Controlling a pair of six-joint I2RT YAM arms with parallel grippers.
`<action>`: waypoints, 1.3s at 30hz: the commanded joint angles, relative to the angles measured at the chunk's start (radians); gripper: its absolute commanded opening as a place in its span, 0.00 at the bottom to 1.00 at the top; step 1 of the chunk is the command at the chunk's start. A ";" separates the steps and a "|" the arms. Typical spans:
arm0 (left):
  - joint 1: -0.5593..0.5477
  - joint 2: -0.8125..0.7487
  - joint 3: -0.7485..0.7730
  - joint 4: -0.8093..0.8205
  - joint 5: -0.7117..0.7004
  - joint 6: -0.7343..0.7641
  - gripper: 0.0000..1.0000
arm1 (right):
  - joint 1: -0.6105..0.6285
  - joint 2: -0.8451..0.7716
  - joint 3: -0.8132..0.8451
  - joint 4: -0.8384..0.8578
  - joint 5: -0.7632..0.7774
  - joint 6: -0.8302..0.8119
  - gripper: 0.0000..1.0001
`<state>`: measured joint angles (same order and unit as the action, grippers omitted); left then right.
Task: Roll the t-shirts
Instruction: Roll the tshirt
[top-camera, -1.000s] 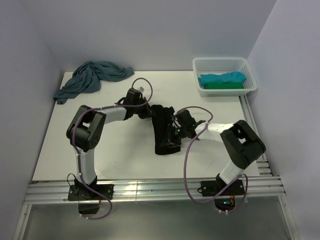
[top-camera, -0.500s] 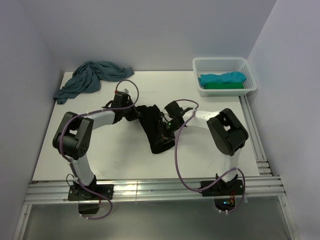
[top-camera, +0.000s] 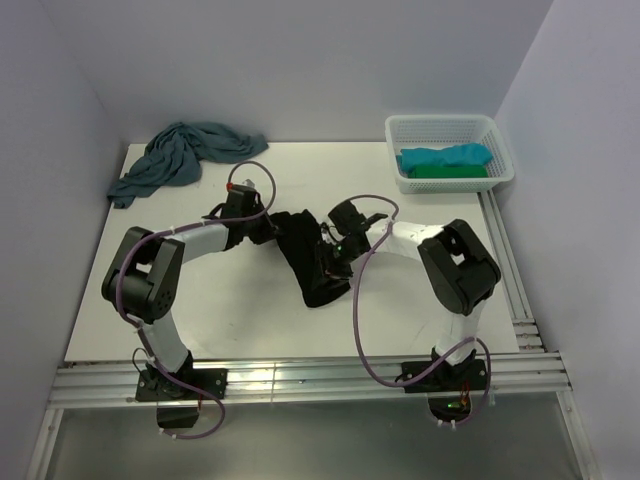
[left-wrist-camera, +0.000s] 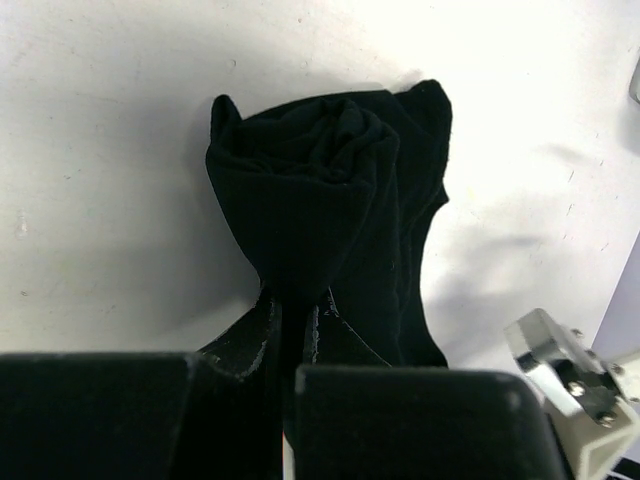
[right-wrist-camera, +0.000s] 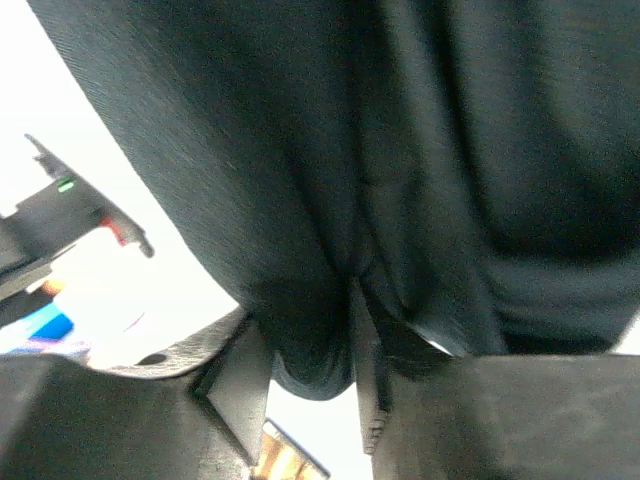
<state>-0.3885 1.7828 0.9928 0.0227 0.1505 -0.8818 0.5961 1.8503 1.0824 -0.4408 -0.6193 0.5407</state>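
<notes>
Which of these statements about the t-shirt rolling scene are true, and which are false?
1. The dusty-blue t-shirt lies crumpled at the far left corner of the table. True.
2. The basket holds nothing. False: a turquoise t-shirt and a green t-shirt lie in it.
3. The left claw is shut on the black t-shirt. True.
4. The black t-shirt lies spread flat. False: it is bunched into a roll.

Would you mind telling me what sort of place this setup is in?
Likely a robotics lab test cell: plain walls enclose a white table, two arms bolted to a metal rail handle a black shirt, and a basket holds more.
</notes>
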 joint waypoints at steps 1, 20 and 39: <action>-0.010 -0.005 0.020 0.010 -0.031 0.010 0.00 | 0.005 -0.025 -0.035 -0.125 0.312 -0.059 0.43; -0.019 0.029 0.075 -0.020 0.017 0.012 0.00 | 0.304 -0.178 0.387 -0.314 0.790 -0.159 0.57; -0.020 0.036 0.061 -0.010 0.050 -0.003 0.00 | 0.423 0.096 0.436 -0.291 1.003 -0.229 0.62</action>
<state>-0.4023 1.8111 1.0328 0.0097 0.1608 -0.8822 1.0122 1.9213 1.4864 -0.7555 0.3092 0.3286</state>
